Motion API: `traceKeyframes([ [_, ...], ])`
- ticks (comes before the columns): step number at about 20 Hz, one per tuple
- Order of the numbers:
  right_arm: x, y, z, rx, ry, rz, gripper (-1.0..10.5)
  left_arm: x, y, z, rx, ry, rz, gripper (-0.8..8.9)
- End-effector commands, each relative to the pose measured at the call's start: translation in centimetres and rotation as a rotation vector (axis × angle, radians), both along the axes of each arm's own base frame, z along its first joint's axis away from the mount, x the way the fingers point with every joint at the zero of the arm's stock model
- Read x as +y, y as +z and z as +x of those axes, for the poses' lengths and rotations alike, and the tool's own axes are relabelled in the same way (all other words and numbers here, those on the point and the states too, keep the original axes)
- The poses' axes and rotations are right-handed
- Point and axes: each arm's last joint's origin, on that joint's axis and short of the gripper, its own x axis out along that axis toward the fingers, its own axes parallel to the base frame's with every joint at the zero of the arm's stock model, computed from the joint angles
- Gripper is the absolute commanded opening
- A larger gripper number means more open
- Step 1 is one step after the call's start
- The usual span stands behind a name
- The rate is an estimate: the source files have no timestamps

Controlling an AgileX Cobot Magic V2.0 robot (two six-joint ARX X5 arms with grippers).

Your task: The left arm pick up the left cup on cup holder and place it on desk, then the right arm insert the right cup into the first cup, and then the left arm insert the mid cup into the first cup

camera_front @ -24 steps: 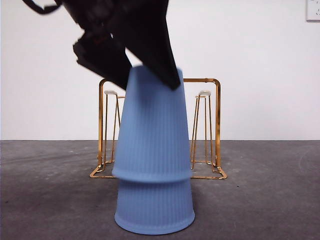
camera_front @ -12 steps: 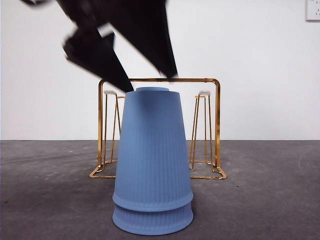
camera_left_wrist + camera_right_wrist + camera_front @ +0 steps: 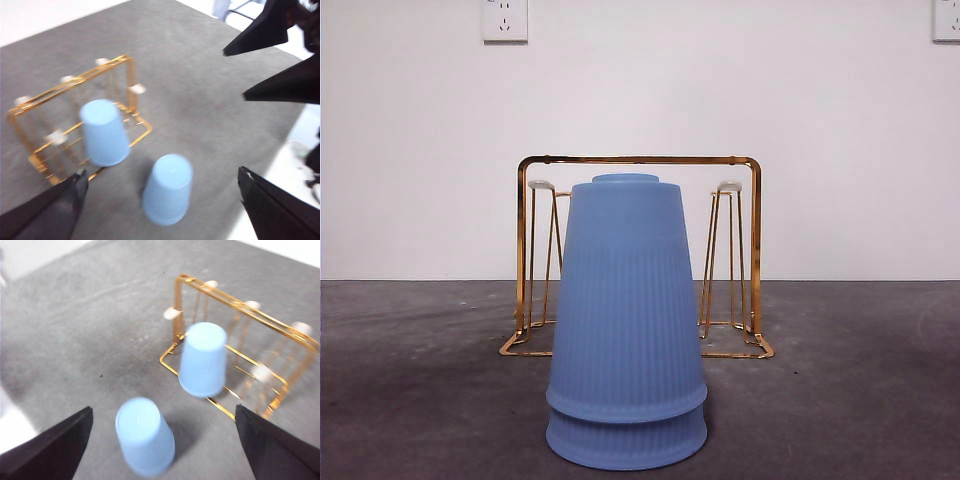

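Observation:
Two blue cups stand nested upside down as one stack (image 3: 626, 320) on the dark grey desk (image 3: 840, 400), in front of the gold cup holder (image 3: 640, 160). From above, the stack (image 3: 167, 190) (image 3: 145, 437) stands apart from the rack (image 3: 125, 65) (image 3: 240, 310). The mid cup (image 3: 103, 132) (image 3: 202, 360) still sits upside down on the rack; in the front view the stack hides it. My left gripper (image 3: 161, 172) hangs open high above the stack, holding nothing. My right gripper (image 3: 164, 409) is also open and empty, and it shows in the left wrist view as two black jaws (image 3: 235, 74).
White-tipped prongs (image 3: 729, 186) of the rack stand bare on both sides. A white wall with sockets (image 3: 505, 20) rises behind the desk. The desk's edge (image 3: 280, 150) runs well to the right of the stack in the left wrist view.
The black gripper let go of the upper cup, which dropped fully down over the lower cup. The arm then rose out of the front view.

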Motion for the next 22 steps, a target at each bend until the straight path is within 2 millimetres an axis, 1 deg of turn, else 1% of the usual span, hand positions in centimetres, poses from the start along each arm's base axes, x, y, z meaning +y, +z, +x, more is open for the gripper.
traceKeyframes([
  [1,2.5,-0.4,2.4,-0.013,0.066,0.008,4.5,1.6,0.6,-1.2,-0.016,0.033,-0.027,4.69],
  [3,4.2,-1.5,5.2,-0.013,0.075,0.024,4.5,3.1,0.8,-2.3,-0.035,0.043,-0.053,4.69],
  [6,5.7,-3.7,9.5,0.009,0.058,0.027,4.6,4.9,0.7,-3.5,-0.055,0.074,-0.072,4.69],
  [8,6.4,-5.6,11.8,0.023,0.048,-0.007,4.6,5.6,0.5,-4.0,-0.048,0.09,-0.076,4.69],
  [11,7.2,-8.2,14.2,0.057,0.029,-0.036,4.6,6.0,0.2,-4.3,-0.028,0.095,-0.063,4.69],
  [13,7.6,-9.3,15.3,0.063,0.029,-0.036,4.6,6.0,0.1,-4.3,-0.02,0.094,-0.052,4.69],
  [15,7.9,-9.9,16.0,0.051,0.03,-0.024,4.6,6.0,-0.1,-4.4,-0.012,0.095,-0.042,4.69],
  [22,8.4,-11.0,17.1,0.034,0.003,-0.03,4.6,6.0,-0.1,-4.4,-0.001,0.107,-0.05,4.69],
])
